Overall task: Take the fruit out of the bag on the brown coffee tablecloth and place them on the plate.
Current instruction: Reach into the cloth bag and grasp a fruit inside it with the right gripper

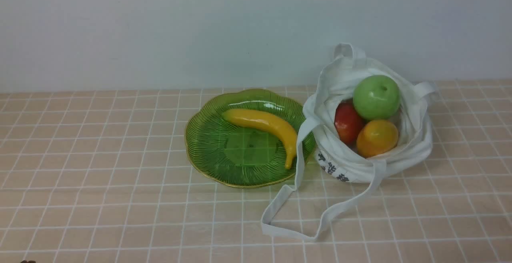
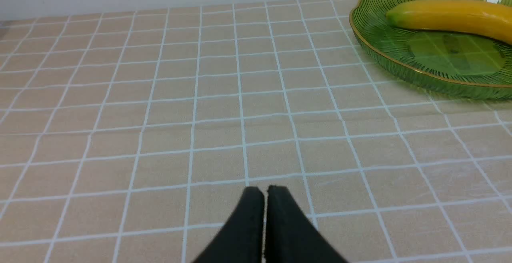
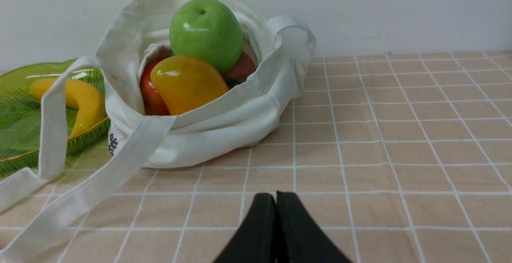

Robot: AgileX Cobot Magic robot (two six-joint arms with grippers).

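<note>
- The right hand (image 3: 277,194) is closed, its tips together with nothing between them, over bare cloth (image 3: 384,209).
- The left hand (image 2: 266,189) has its tips all but meeting, a thin slit between them at most, and it too grips nothing.
- Beyond the right hand sits the bag (image 1: 404,167), upright and open-mouthed on the cloth, one long strap (image 1: 344,207) looping out in front of it.
- Three fruits show plainly inside: a green apple (image 1: 376,97) uppermost, a red fruit (image 1: 347,123) and an orange one (image 1: 377,138).
- The right wrist view also shows part of a dark reddish fruit (image 3: 241,67) behind the green apple; whether more lie deeper, the pictures cannot tell.
- To the left of the bag is the plate (image 1: 208,151), holding only a banana (image 1: 264,123), its tip close to the strap.
- So the job seems barely begun: the banana counts as placed, while every fruit seen in the bag is left to move.
- The green apple, on top, looks the easiest next pick.
</note>
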